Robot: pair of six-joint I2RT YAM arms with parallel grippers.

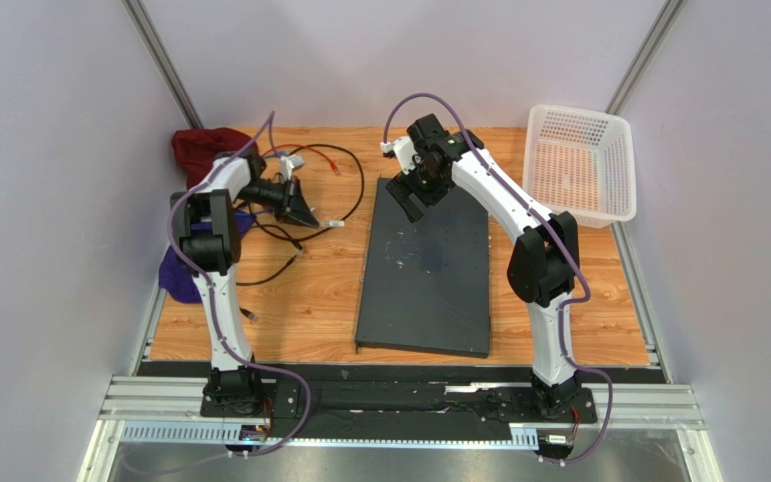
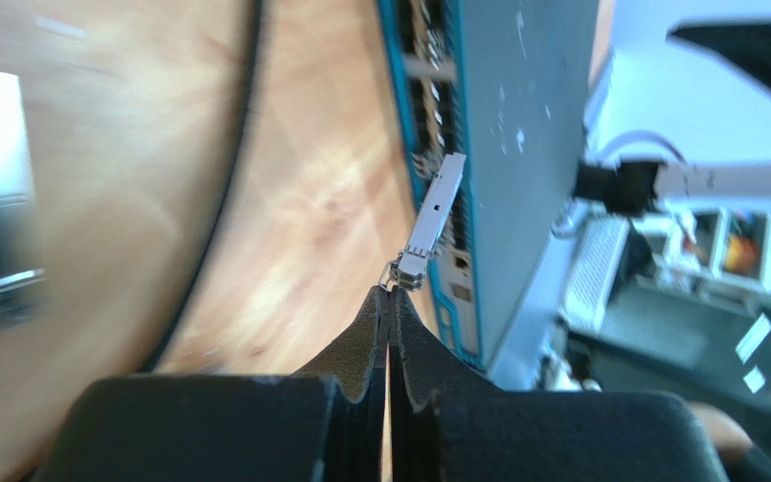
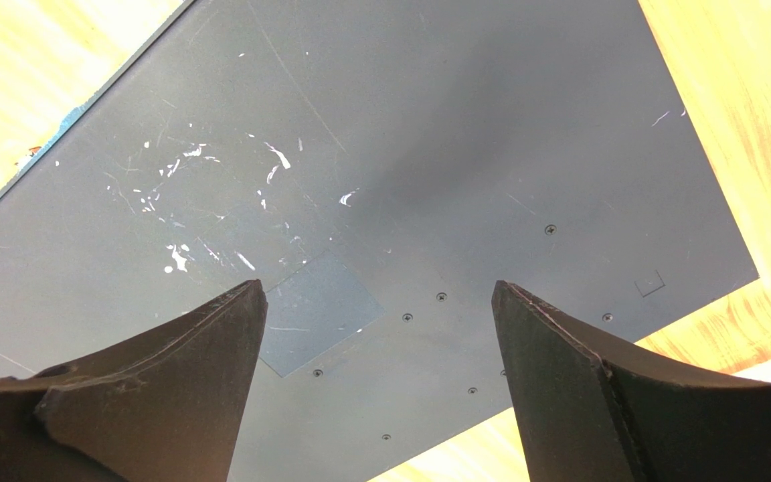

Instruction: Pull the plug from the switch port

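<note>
The switch (image 1: 425, 271) is a large flat dark grey box with whitish specks, lying mid-table. Its ported left edge shows in the left wrist view (image 2: 520, 151). My left gripper (image 1: 311, 217) is shut on the wire bail of a small silver plug (image 2: 432, 219), seen just past the closed fingertips (image 2: 392, 291). In the top view the plug (image 1: 332, 223) hangs a short gap left of the switch's left edge, outside the ports. My right gripper (image 1: 410, 201) is open and empty over the switch's far left corner, its fingers wide apart above the grey top (image 3: 410, 151).
A white mesh basket (image 1: 579, 166) stands at the back right. A red cloth (image 1: 204, 146) and a purple cloth (image 1: 173, 271) lie at the left. Black cables (image 1: 304, 246) and a red cable (image 1: 334, 153) loop on the wood behind and beside my left gripper.
</note>
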